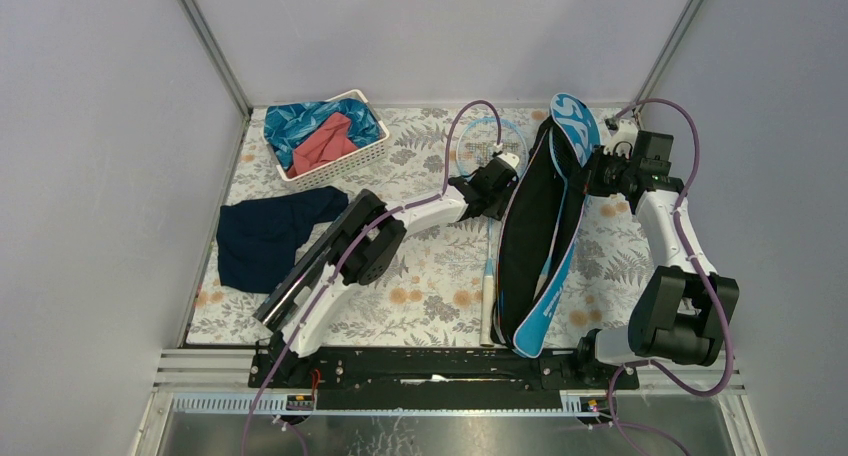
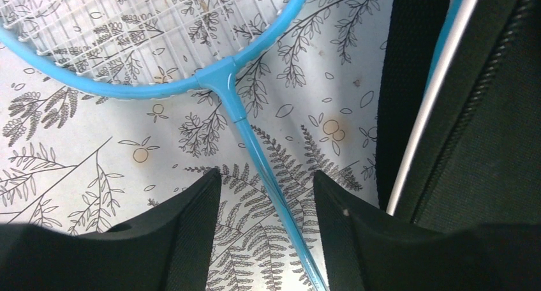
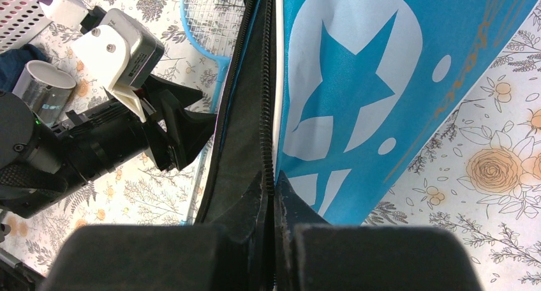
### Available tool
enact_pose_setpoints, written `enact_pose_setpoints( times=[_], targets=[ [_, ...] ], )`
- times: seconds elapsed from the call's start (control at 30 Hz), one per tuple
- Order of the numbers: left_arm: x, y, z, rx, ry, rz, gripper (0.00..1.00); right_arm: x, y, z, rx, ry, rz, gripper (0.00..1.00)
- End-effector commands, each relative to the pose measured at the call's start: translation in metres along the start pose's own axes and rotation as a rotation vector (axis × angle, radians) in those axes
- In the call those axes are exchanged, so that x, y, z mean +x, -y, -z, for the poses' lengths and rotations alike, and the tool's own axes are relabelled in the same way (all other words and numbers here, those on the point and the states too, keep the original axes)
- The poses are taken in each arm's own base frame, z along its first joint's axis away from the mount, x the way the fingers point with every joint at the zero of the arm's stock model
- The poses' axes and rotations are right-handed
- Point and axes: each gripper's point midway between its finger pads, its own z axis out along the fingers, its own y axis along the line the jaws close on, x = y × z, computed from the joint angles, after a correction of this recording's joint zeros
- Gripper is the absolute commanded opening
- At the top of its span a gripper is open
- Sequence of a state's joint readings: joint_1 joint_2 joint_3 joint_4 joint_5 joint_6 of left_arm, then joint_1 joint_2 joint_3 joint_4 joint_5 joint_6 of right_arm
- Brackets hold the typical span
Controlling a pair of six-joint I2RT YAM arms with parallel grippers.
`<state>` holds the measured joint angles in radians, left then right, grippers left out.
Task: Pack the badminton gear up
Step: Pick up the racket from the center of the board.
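While hiding shaft of racket (image 2: pixel 220 80) at frame centre, straddles it with left gripper (image 2: pixel 266 179), fingers parted; pinches zipper edge of bag (image 3: pixel 344 80) with right gripper (image 3: pixel 273 192), upper right; floral table (image 2: pixel 96 144), grey walls (image 1: pixel 420 36).

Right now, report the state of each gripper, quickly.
Left gripper: open, jaws straddling the shaft of the racket.
Right gripper: shut on the zippered edge of the blue bag.
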<state>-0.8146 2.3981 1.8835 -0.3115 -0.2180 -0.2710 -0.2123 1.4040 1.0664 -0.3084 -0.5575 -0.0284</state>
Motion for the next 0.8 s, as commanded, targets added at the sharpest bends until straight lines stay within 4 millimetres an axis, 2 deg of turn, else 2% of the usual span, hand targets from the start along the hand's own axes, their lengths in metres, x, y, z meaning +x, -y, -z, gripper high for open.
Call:
enact_pose_setpoints(
  times=[0.0,0.2,0.37,0.6,0.77],
  targets=[
    [0.067,-0.029,-0.017,-0.117,-0.160,-0.036,0.53,-0.022,-0.013,0.009,-0.046,0.077,0.039,0.00],
    [0.076,-0.039,-0.018,-0.160,-0.191,-0.073,0.48,-0.021,-0.012,0.008,-0.045,0.074,0.034,0.00],
    [0.079,-0.054,-0.012,-0.227,-0.199,-0.089,0.39,-0.022,-0.012,0.009,-0.042,0.077,0.035,0.00],
    [0.089,-0.062,-0.004,-0.231,-0.238,-0.098,0.26,-0.023,-0.012,0.009,-0.042,0.078,0.033,0.00],
    [0.084,-0.071,0.003,-0.213,-0.238,-0.085,0.16,-0.023,-0.012,0.010,-0.039,0.080,0.031,0.00]
  ],
)
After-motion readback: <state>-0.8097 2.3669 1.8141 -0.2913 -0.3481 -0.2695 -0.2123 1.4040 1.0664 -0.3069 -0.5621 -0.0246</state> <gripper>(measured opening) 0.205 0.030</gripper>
